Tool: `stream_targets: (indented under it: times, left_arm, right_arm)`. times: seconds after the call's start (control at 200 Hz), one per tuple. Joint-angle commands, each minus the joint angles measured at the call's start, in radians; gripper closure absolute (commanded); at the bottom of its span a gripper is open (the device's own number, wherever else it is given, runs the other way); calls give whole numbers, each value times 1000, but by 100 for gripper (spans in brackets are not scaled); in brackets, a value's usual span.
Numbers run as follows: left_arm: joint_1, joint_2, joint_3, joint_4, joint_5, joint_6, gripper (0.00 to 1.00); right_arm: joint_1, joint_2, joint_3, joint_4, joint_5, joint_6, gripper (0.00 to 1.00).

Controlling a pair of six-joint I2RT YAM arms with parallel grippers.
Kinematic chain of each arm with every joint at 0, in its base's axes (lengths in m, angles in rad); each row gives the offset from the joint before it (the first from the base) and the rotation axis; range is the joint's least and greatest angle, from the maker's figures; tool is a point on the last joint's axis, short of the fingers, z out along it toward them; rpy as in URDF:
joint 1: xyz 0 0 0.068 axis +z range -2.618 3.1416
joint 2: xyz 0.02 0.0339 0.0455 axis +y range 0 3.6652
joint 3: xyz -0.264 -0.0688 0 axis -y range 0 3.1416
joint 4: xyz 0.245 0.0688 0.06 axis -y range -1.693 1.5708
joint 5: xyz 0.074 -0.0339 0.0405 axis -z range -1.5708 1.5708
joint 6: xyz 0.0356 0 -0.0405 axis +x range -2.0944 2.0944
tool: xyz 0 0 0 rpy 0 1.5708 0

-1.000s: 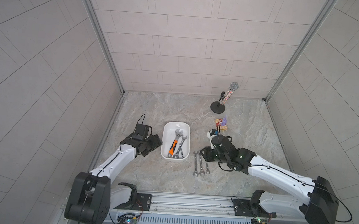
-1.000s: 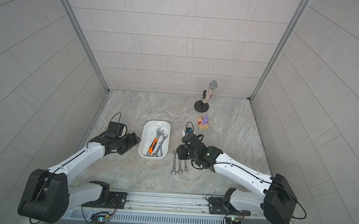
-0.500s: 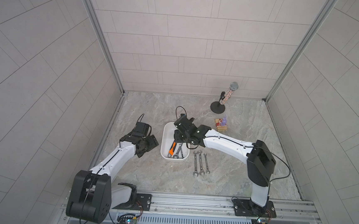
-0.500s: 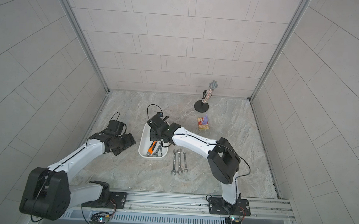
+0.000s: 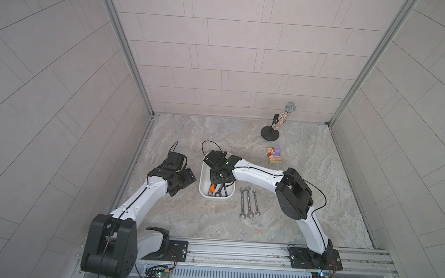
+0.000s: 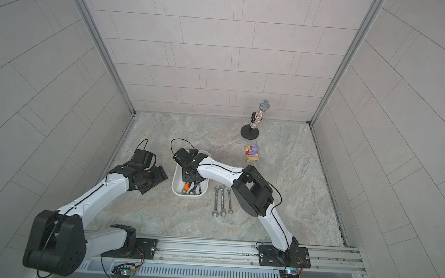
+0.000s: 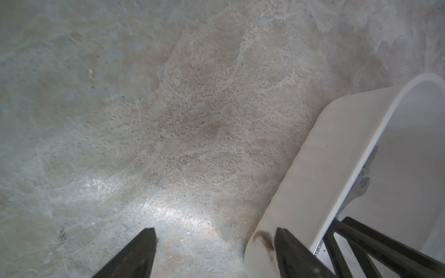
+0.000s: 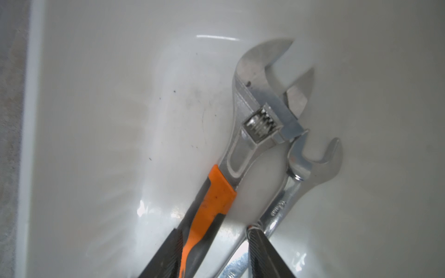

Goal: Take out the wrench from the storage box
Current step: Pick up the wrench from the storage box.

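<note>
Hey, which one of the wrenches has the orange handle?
The adjustable wrench in the storage box. The open-ended wrench beside it and the three wrenches on the table are bare steel.

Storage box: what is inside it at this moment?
The storage box holds an orange-handled adjustable wrench, a plain steel wrench and a smaller steel tool beside them. The right claw reaches in over their handles; anything beneath it is hidden.

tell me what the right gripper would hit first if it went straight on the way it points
Most likely the orange-handled adjustable wrench: its handle lies between the open fingers of the right gripper, with the floor of the storage box just beneath. Depth is hard to judge.
</note>
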Motion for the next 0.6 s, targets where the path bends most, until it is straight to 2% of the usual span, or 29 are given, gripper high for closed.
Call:
stream_targets:
  times: [0.0, 0.595]
  left_arm:
    - [5, -20, -3, -6, 7, -5, 15]
    - [5, -11, -12, 18, 29, -9, 15]
  right_arm:
    - [4, 23, 40, -47, 35, -11, 50]
    - [-7, 126, 111, -68, 62, -39, 52]
